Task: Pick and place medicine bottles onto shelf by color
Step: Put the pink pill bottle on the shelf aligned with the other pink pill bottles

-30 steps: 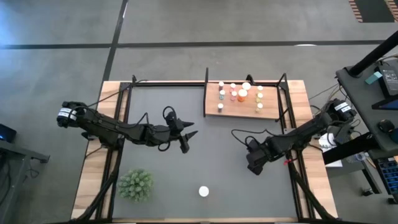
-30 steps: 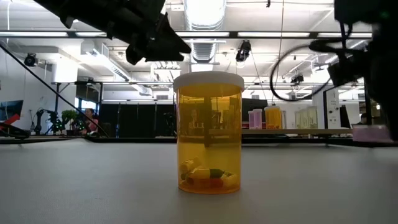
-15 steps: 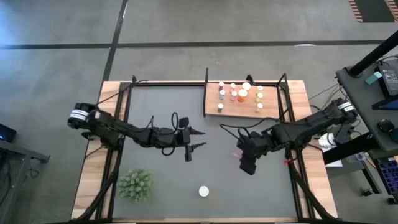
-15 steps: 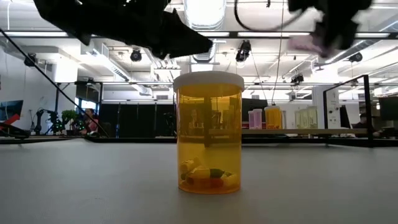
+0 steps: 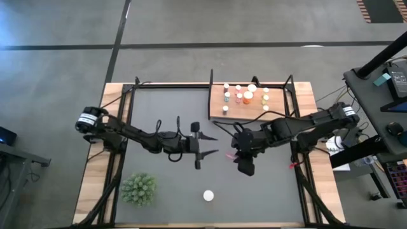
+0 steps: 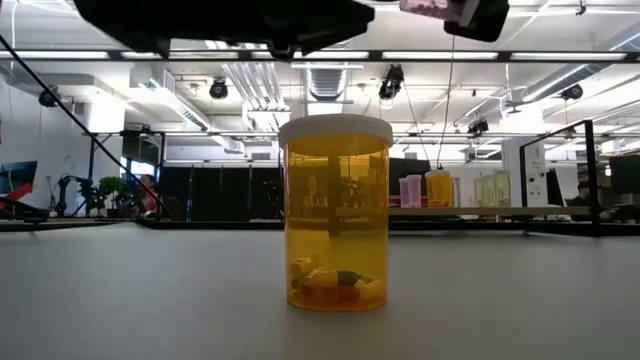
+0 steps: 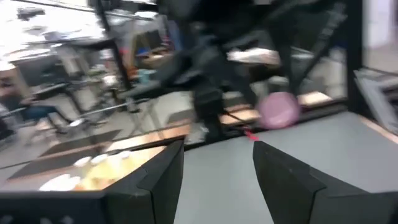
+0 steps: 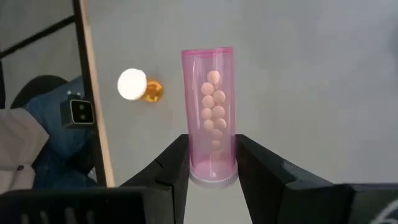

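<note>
A pink medicine bottle (image 8: 209,106) with white pills inside is held over the middle of the dark mat by my right gripper (image 5: 234,154), which is shut on it. My left gripper (image 5: 213,145) stands open just left of it, pointing level at the bottle (image 7: 278,110), with nothing between its fingers. An orange medicine bottle (image 6: 335,215) with a white cap stands upright on the mat near the front edge (image 5: 208,196). The wooden shelf (image 5: 276,114) at the far right carries several small bottles. My right gripper pinches the pink bottle's cap end (image 8: 213,169) between its two fingers, one on each side. The fingers slant downward and lie along the bottle, whose body sticks out past the fingertips. The bottle is lifted clear of the mat.
A spiky green plant (image 5: 138,189) sits at the near left of the mat. Black metal frame rails (image 5: 127,108) run along the mat's left, far and right sides. Bare mat lies between the shelf and the orange bottle.
My right gripper has risen and gone toward the table's left with the pink bottle, lifting it well clear of the mat, and has rolled as it went. My left gripper has moved toward the table's right, rolling and levelling out, and stays open.
</note>
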`<state>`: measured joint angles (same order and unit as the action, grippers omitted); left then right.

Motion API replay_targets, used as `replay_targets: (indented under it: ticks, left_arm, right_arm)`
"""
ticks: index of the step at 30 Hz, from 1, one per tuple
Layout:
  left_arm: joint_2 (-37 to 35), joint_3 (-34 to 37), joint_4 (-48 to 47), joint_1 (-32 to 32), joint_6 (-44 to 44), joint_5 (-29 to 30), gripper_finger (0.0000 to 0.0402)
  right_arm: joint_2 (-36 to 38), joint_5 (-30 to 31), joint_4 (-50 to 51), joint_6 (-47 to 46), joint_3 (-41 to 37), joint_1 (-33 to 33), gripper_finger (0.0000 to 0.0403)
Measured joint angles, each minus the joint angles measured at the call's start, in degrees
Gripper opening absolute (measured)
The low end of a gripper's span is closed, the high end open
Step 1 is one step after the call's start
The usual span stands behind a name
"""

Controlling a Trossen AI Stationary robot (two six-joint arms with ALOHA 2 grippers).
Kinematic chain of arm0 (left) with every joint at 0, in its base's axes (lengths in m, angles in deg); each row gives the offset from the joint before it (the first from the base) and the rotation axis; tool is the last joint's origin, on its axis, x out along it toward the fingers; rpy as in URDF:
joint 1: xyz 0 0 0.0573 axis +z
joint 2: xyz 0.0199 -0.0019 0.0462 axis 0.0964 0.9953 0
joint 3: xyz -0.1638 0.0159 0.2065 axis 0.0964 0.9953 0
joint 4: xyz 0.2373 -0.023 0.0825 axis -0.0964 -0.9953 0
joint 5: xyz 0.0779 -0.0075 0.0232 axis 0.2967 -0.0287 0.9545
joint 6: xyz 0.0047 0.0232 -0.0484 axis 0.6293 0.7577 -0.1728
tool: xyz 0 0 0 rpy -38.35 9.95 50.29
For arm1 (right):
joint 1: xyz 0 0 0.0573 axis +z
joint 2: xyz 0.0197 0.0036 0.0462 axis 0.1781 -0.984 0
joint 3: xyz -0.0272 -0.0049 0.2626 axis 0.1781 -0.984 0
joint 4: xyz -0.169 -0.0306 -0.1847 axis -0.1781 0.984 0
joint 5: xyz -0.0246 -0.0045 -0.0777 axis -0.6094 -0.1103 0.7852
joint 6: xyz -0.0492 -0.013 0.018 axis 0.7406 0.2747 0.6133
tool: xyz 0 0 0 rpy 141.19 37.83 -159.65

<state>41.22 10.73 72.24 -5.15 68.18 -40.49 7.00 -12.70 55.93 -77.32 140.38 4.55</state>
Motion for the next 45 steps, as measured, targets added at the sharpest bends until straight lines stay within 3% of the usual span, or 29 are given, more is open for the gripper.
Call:
replay_targets:
  ticks: [7,14,20,30,45]
  left_arm:
    - [0.0,-5.8,-14.8,-2.4,0.4,-1.7,0.0178]
    - [0.0,-6.8,-15.1,-2.5,0.4,-0.4,0.0178]
    - [0.0,-6.8,-16.0,-2.9,-0.2,-5.5,0.0178]
    - [0.0,-6.8,-15.5,-2.9,-0.2,-5.7,0.0178]
    - [0.0,-7.3,-13.9,-2.8,-0.1,2.8,0.0178]
  right_arm:
    - [-4.3,-1.3,6.0,1.7,4.5,-1.2,0.0109]
    - [-8.1,-1.8,6.2,5.7,7.8,-1.3,0.0109]
    - [-9.5,-1.9,8.5,9.4,9.6,-1.8,0.0109]
    - [-9.4,-1.7,8.3,11.5,9.7,-3.3,0.0109]
    - [-9.4,-1.5,6.8,14.8,9.7,-3.5,0.0109]
